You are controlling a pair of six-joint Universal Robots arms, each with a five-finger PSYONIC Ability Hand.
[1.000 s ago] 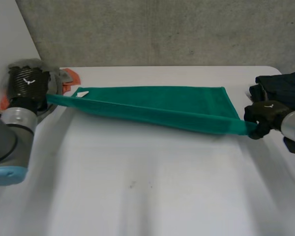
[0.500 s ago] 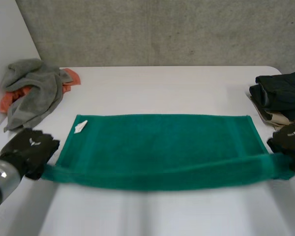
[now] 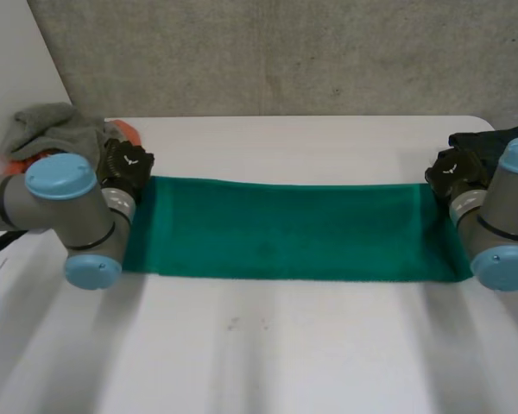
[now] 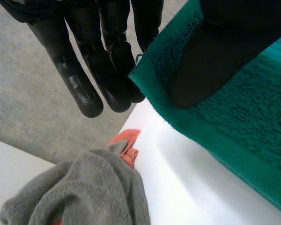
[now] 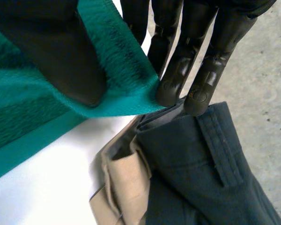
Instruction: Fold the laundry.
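A green towel (image 3: 285,228) lies across the white table (image 3: 285,345) as a long band, doubled over along its length. My left hand (image 3: 128,166) is at its far left corner. In the left wrist view the thumb (image 4: 210,61) presses on the towel (image 4: 243,122) while straight fingers (image 4: 107,70) sit behind the corner, pinching it. My right hand (image 3: 453,171) is at the far right corner. There the thumb (image 5: 51,51) lies on the towel (image 5: 18,117) with fingers (image 5: 178,70) under the corner, pinching it too.
A crumpled grey towel (image 3: 47,129) over an orange cloth (image 4: 126,145) sits just beyond my left hand. A stack of dark clothes (image 3: 501,142) with a beige garment (image 5: 122,183) lies right by my right hand's fingertips. A grey floor shows behind the table.
The towel first hung stretched between the hands, then lay spread with the hands at its near edge. Both hands have since carried that edge to the far side, doubling the towel.
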